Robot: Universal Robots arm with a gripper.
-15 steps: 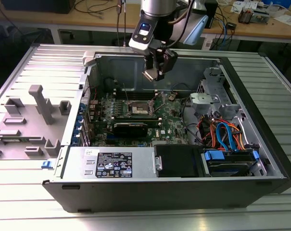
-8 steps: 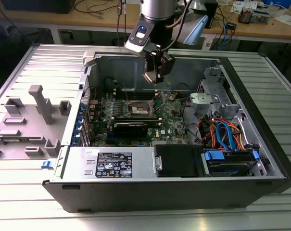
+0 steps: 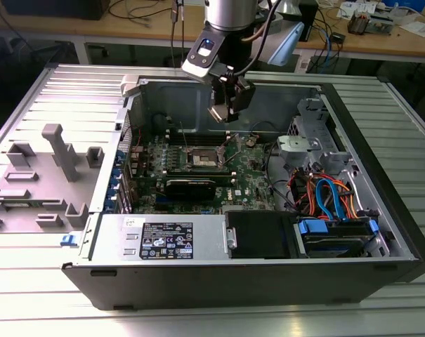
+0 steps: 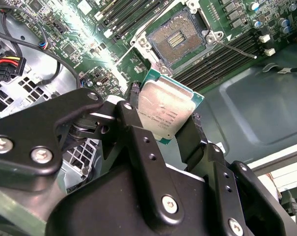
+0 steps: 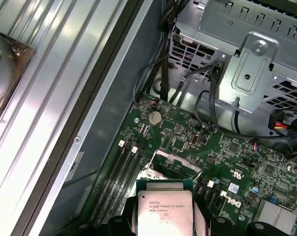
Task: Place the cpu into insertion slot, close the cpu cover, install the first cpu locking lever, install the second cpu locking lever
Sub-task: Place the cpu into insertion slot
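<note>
cpu: a small flat square chip with a silver-grey metal lid and a green edge [image 4: 167, 112], gripped at two opposite edges and hanging in the air above the board, not yet seated.
gripper: the black two-finger gripper [image 4: 164, 115] is clamped on the chip's sides; in the exterior view it hangs over the middle of the open grey metal computer case [image 3: 177, 105].
socket: the square insertion slot with a dark centre of bare contacts and a silver rim [image 4: 180, 37] lies below the chip, apart from it and uncovered.
lever: a thin metal rod [image 4: 235, 48] juts out beside the slot, over the long black memory slots [image 4: 222, 64].
risk: most likely a crooked or wrongly turned set-down — the grip is narrow, so a slip or tilt could bend the contacts; the rod could also snag a finger.
writing: small dark print on the chip's lid, white print on the green motherboard [image 5: 227, 157], and a white printed sticker [image 3: 166, 242] on the silver box [image 3: 110, 235] at the case's front — all left unread.
</note>
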